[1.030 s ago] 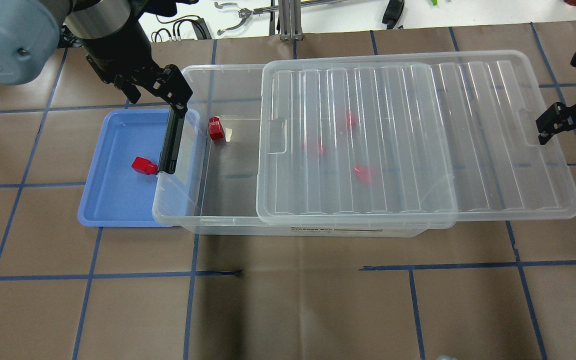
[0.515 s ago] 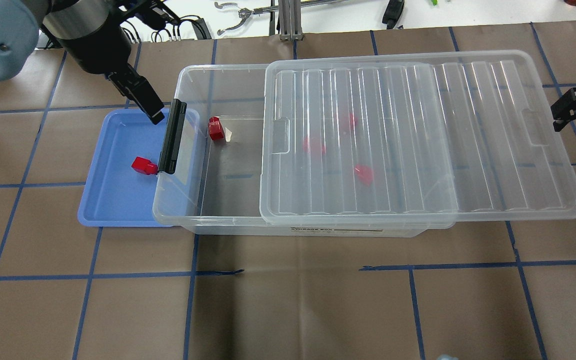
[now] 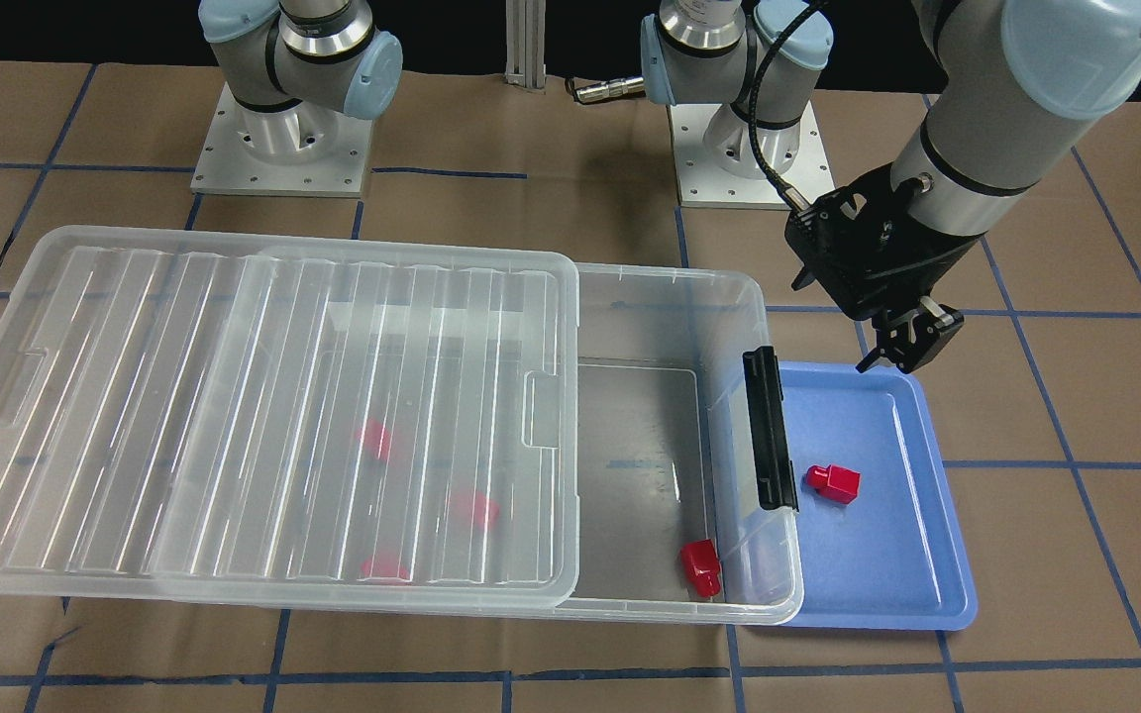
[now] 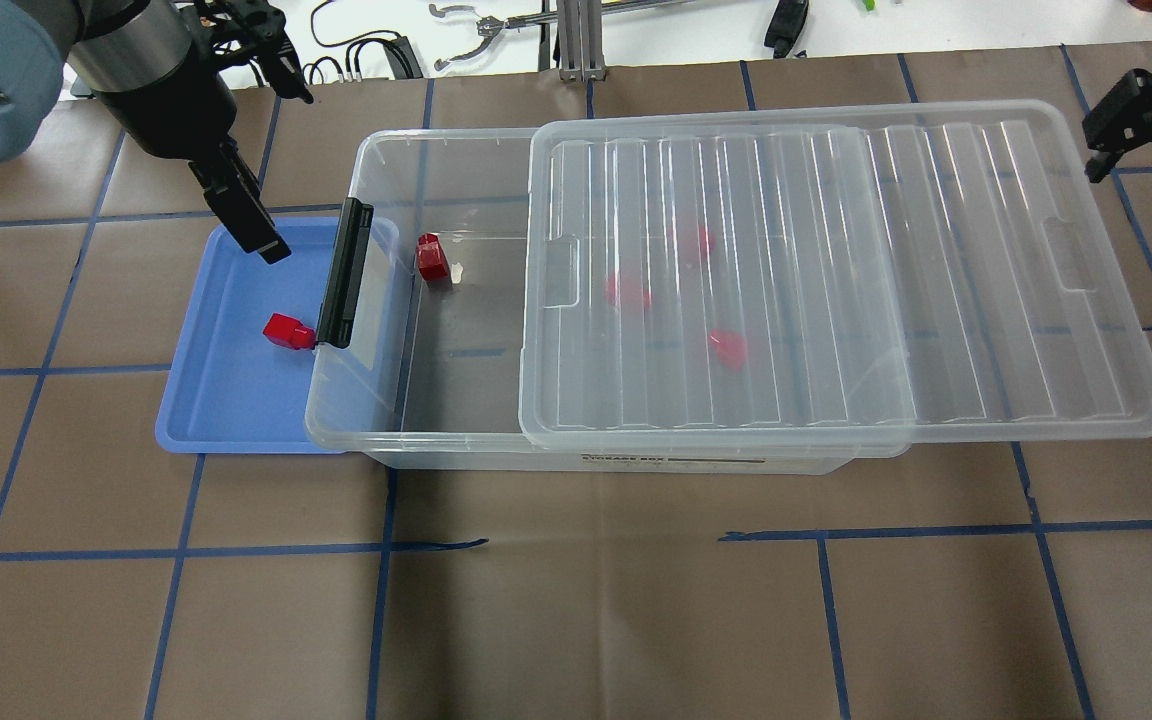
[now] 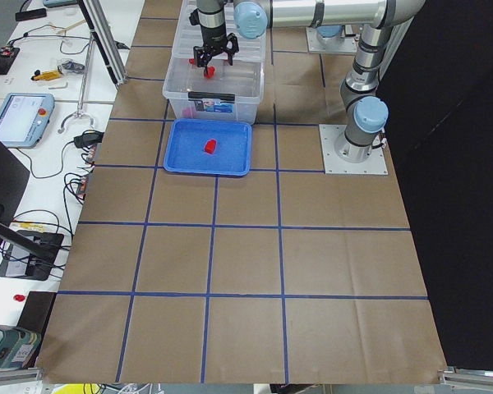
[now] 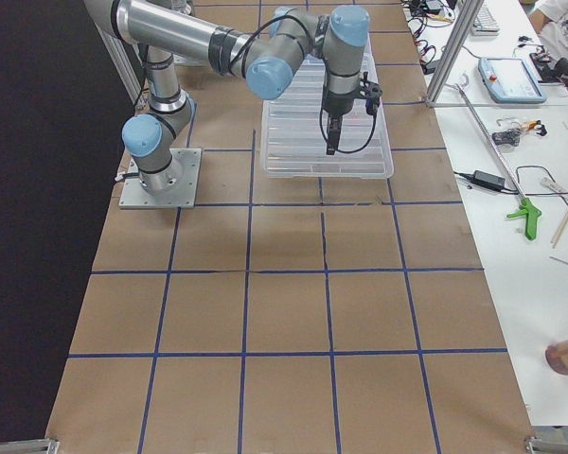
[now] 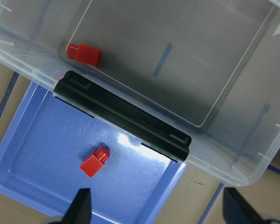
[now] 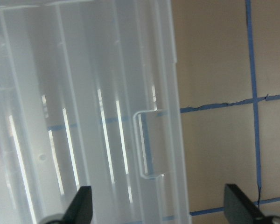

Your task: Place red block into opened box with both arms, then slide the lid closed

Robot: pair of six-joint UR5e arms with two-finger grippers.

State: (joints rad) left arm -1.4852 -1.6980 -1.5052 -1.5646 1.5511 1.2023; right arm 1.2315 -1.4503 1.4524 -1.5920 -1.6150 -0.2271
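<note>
One red block (image 4: 286,330) (image 7: 95,161) lies in the blue tray beside the black clip bar (image 4: 344,270). Another red block (image 4: 431,258) (image 3: 700,566) sits in the uncovered left end of the clear box (image 4: 376,425). Three more blocks show blurred under the lid. The ribbed lid (image 4: 836,270) (image 8: 84,116) covers the rest of the box and overhangs its right end. My left gripper (image 4: 254,212) (image 3: 902,347) hangs open and empty over the tray's far corner. My right gripper (image 4: 1151,150) is open, above and beyond the lid's far right corner.
The blue tray (image 4: 226,420) lies tucked under the box's left end. Tools and cables lie on the white bench (image 4: 476,30) past the table's far edge. Both arm bases (image 3: 283,149) stand on the near side of the box. Brown paper with blue tape lines covers the table.
My left gripper has come off the clip bar's far end and drawn back left over the tray's corner. My right gripper has moved from the lid's right end toward the far side.
</note>
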